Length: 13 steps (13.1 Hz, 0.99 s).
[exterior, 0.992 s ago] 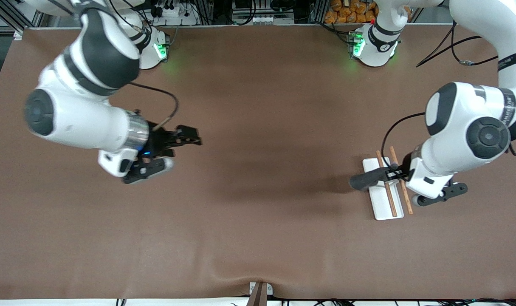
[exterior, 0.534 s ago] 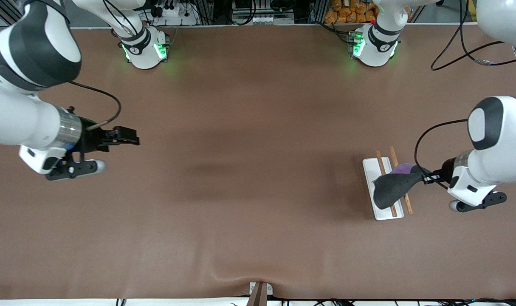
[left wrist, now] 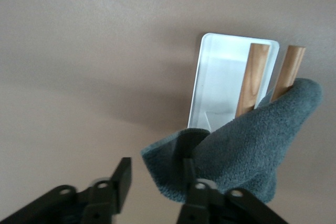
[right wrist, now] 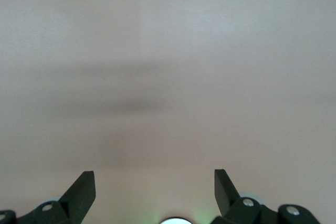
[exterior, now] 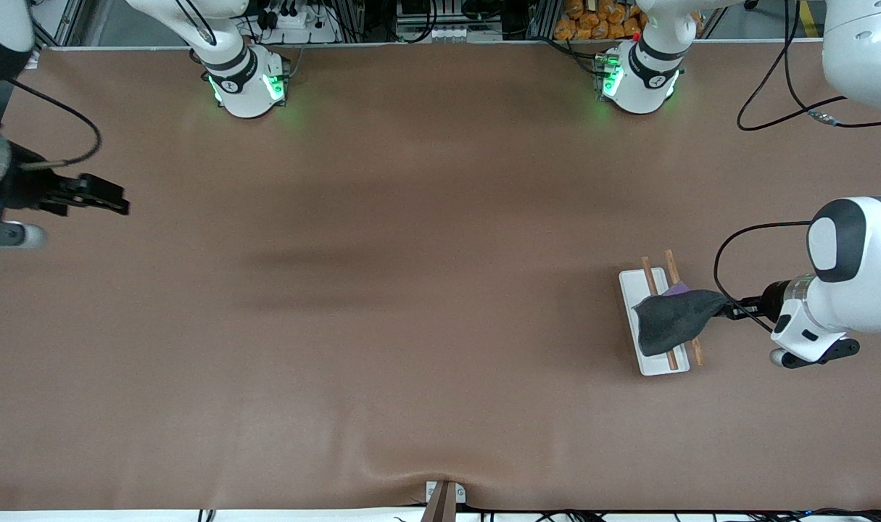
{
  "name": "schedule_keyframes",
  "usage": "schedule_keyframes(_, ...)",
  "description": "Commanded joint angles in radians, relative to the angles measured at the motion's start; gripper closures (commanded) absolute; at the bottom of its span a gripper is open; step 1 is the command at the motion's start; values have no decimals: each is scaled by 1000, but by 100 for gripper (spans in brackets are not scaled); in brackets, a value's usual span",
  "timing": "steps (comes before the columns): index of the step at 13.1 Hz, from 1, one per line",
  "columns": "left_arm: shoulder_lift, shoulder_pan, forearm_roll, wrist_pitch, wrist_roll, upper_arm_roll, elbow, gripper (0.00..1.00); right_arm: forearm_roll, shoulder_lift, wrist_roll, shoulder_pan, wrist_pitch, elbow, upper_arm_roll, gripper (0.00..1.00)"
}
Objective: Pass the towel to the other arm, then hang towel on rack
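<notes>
The dark grey towel [exterior: 673,320] lies draped over the two brown rods [exterior: 653,274] of the rack, whose white tray [exterior: 632,286] sits near the left arm's end of the table. My left gripper [exterior: 734,310] is low beside the rack, level with the towel's corner. In the left wrist view the towel [left wrist: 254,148] leaves the far rod ends bare. My left gripper [left wrist: 156,167] is open, one finger [left wrist: 190,163] still against the cloth and bare table in the gap. My right gripper [exterior: 110,203] waits open and empty over the right arm's end, and its wrist view shows my right gripper [right wrist: 154,182] over bare table.
Both arm bases [exterior: 639,72] [exterior: 244,80] stand along the table's back edge. A small bracket [exterior: 441,496] sits at the front edge, midway along the table. Black cables [exterior: 781,109] trail near the left arm.
My left gripper drew back toward its end of the table, laid the towel lower over the rods and opened. My right arm withdrew toward its own end, still open.
</notes>
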Motion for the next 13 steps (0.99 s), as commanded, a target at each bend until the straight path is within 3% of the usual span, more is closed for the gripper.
schedule_keyframes(1,-40,3,-4,-3,5,-5,7,0,-12,-75,-13,45,-20,-53,-79,0)
schedule_keyframes(6,-162,0,-18,-6,77,-11,9,0,43,-98,3,-9,-40,-69,-79,0)
schedule_keyframes(10,-285,-11,-4,-17,77,-41,18,0,29,-106,-42,-18,-31,-58,-79,0)
schedule_keyframes(13,-339,-6,-14,-122,77,-49,41,0,15,-104,-99,-20,0,-53,-79,0)
